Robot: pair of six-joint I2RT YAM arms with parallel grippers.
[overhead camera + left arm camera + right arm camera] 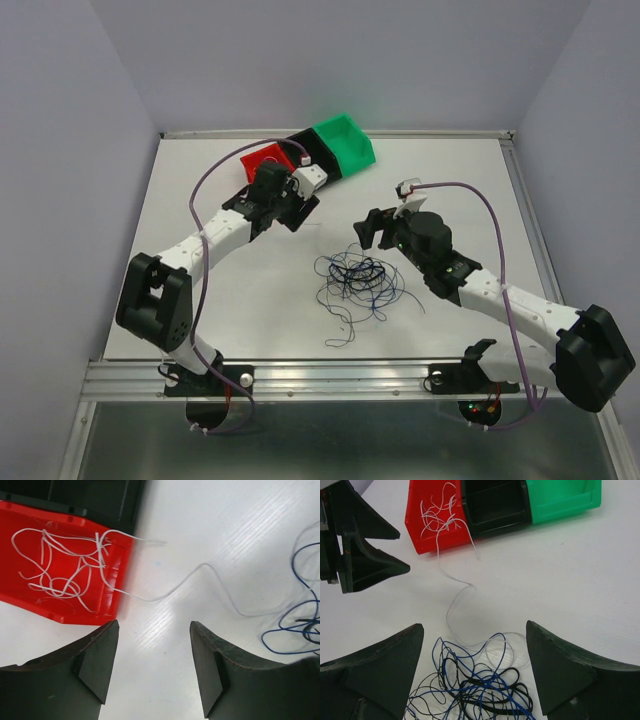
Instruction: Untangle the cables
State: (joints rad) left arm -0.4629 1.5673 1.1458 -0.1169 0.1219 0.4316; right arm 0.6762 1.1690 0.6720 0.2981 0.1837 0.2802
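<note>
Your left pincer [154, 625] hung over the counter [210, 520] just beside the red bin [65, 612], its jaws apart and nothing between them. Your right pincer [474, 627] stood wide and empty above the tangle [480, 690] of dark blue and black cables at the middle of the counter. A loose heap of white cables [60, 565] lay inside the red bin, first in a row with a black bin [495, 505] and a green bin [560, 497]. One trailing white strand [200, 570] hung over the bin's lip and ran across the bare counter to the tangle, where its far end looped in among the blue wires. That strand was the line your next move turned on. Its long axis ran from bin to tangle, crossing just ahead of the left jaws and directly ahead of the right ones. The left arm was nearer the bin end and the right arm nearer the snarled end. Whether the strand was caught in the tangle or only lay on it could not be told. It looked slack and hair-thin, likely to slip through any pinch that was not square across it.
</note>
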